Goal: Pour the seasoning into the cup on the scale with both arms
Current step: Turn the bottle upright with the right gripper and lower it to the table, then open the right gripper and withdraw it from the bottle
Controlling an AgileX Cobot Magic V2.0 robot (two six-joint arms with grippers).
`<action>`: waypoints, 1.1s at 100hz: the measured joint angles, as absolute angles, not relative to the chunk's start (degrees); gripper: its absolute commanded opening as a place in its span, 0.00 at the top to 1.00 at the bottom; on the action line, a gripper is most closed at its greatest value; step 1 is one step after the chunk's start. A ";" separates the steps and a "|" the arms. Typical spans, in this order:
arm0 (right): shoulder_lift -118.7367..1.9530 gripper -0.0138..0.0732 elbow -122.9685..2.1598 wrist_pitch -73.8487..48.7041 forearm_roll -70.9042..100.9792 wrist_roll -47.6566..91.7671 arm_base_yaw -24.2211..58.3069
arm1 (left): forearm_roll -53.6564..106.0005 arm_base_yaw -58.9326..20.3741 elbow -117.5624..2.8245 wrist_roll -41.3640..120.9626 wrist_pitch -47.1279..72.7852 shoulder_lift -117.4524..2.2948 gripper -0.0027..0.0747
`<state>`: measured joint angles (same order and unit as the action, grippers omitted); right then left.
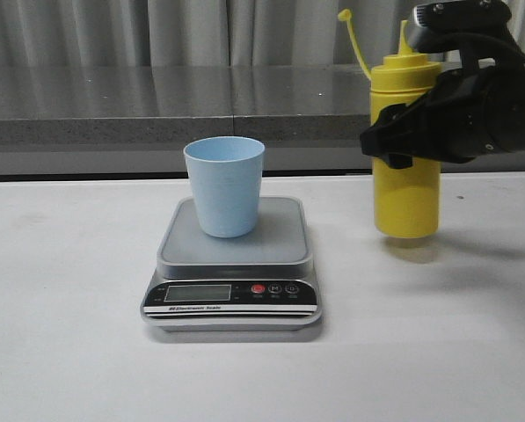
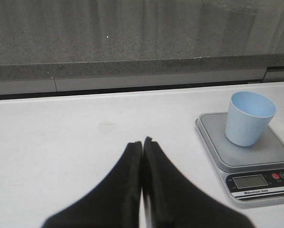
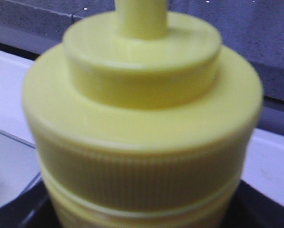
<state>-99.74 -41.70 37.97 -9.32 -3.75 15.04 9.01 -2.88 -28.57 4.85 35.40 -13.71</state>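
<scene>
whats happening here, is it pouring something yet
Not yet. The right tool is clamped around the tall yellow plastic squeeze bottle, holding it upright and apparently just clear of the white table, to the right of the scale. The small pale blue plastic cup stands on the grey steel platform of the digital kitchen scale and looks empty. The left tool is shut, holds nothing, and sits to the left of the scale.

White table (image 1: 69,334), scale (image 1: 231,303) resting on it, centre
</scene>
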 measured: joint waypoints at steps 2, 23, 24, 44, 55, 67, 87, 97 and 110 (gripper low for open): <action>-99.74 0.91 -41.54 38.56 -9.33 -3.75 14.81 | 9.01 -2.88 -28.57 4.85 35.40 -13.71 0.99; -101.87 0.91 -40.87 44.03 -8.84 -8.09 13.81 | 9.01 -2.88 -28.57 4.85 35.40 -13.71 0.99; -102.01 0.91 -40.84 44.17 -8.84 -8.23 13.81 | 9.01 -2.88 -28.57 4.85 35.40 -13.71 0.99; -103.81 0.71 -40.84 45.08 -8.84 -9.04 13.81 | 9.01 -2.88 -28.57 4.85 35.40 -13.71 0.99; -103.81 0.41 -40.84 45.34 -8.84 -9.04 13.81 | 9.01 -2.88 -28.57 4.85 35.40 -13.71 0.99; -103.81 0.13 -40.84 45.57 -8.84 -9.04 13.81 | 9.01 -2.88 -28.57 4.85 35.40 -13.71 0.99; -103.81 0.10 -40.60 45.91 -8.84 -9.17 13.81 | 9.01 -2.88 -28.57 4.85 35.40 -13.71 0.99; -103.81 0.10 -40.26 45.91 -8.84 -9.17 13.81 | 9.01 -2.88 -28.57 4.85 35.40 -13.71 0.99; -103.45 0.10 -39.09 46.17 -8.84 -9.17 13.81 | 9.01 -2.88 -28.57 4.85 35.40 -13.71 0.99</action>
